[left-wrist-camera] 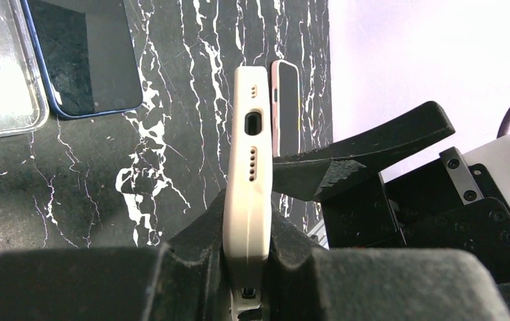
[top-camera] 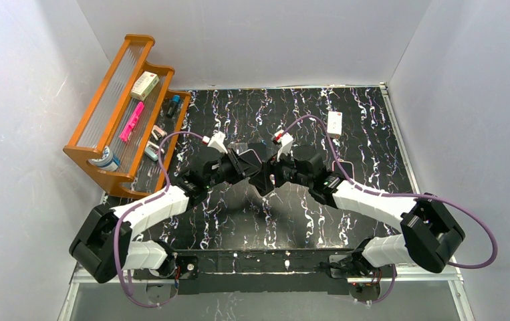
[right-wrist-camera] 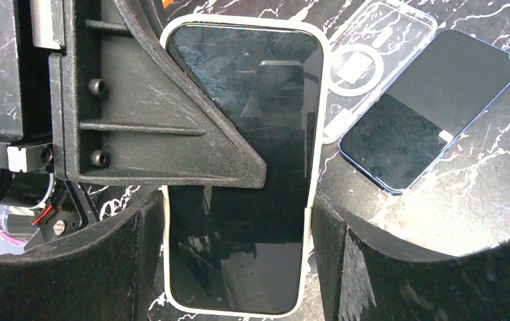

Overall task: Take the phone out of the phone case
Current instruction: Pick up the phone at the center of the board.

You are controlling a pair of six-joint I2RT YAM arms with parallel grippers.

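Observation:
A phone [right-wrist-camera: 252, 120] with a dark screen sits in a cream phone case [left-wrist-camera: 250, 167], held above the table between both arms at mid-table [top-camera: 263, 180]. My left gripper [left-wrist-camera: 248, 224] is shut on the case from one long side, pinching it front to back, and one of its fingers [right-wrist-camera: 172, 134] lies across the screen. My right gripper [right-wrist-camera: 238, 241] is shut across the case's width, a pad on each long side. In the left wrist view, a right-gripper finger [left-wrist-camera: 372, 144] reaches in beside the case.
A clear case [right-wrist-camera: 379, 53] with a round ring and a bare blue phone [right-wrist-camera: 432, 107] lie on the black marbled table. A pink-cased phone [left-wrist-camera: 285, 107] lies farther off. A wooden rack [top-camera: 125, 107] stands at the back left, a white box [top-camera: 335, 124] at the back right.

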